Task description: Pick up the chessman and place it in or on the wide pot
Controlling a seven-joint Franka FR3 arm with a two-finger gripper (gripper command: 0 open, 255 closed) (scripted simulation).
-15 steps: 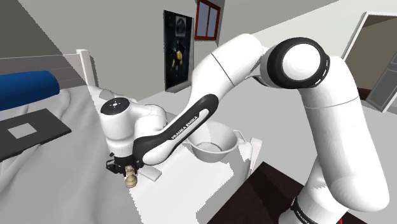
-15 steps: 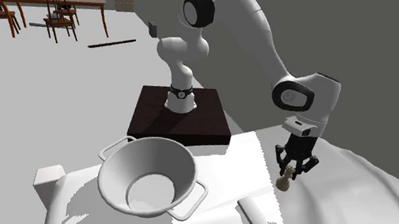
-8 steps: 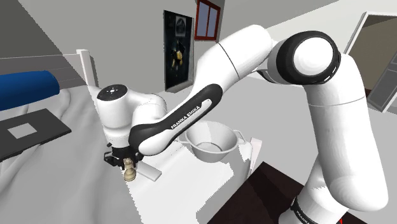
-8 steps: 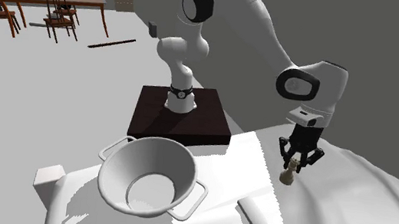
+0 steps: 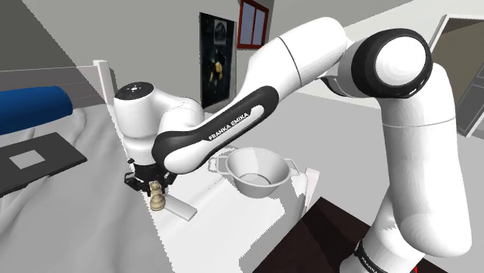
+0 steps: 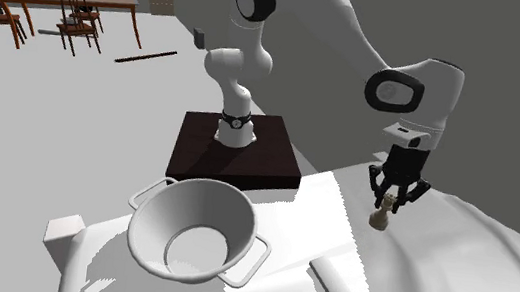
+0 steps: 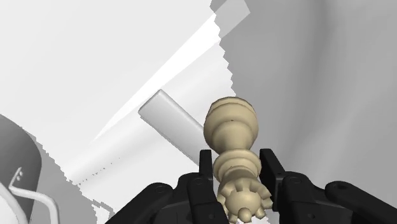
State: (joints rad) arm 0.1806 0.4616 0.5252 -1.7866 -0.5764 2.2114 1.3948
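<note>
A cream chessman [image 5: 158, 199] [image 6: 379, 214] [image 7: 233, 149] hangs clear of the white bed surface, clasped near its crown by my black gripper [image 5: 152, 181] [image 6: 391, 190] [image 7: 233, 170], which is shut on it. The wide pot [image 5: 256, 172] [image 6: 193, 231], a pale grey bowl with two loop handles, stands on the white surface. In the shoulder view it lies to the right of the gripper; in the second exterior view it lies to the gripper's lower left. Its rim [image 7: 11, 170] shows at the wrist view's edge.
A flat grey slab [image 5: 179, 205] [image 7: 178, 126] lies just below the chessman. A dark flat panel [image 5: 35, 161] and a blue cushion [image 5: 31, 107] sit at the shoulder view's left. My dark stand [image 6: 235, 150] is behind the pot. A white block [image 6: 64, 233] sits beside the pot.
My gripper has risen with the chessman in it, lifting it off the surface and carrying it slightly toward the second exterior view's right. The pot has not moved.
</note>
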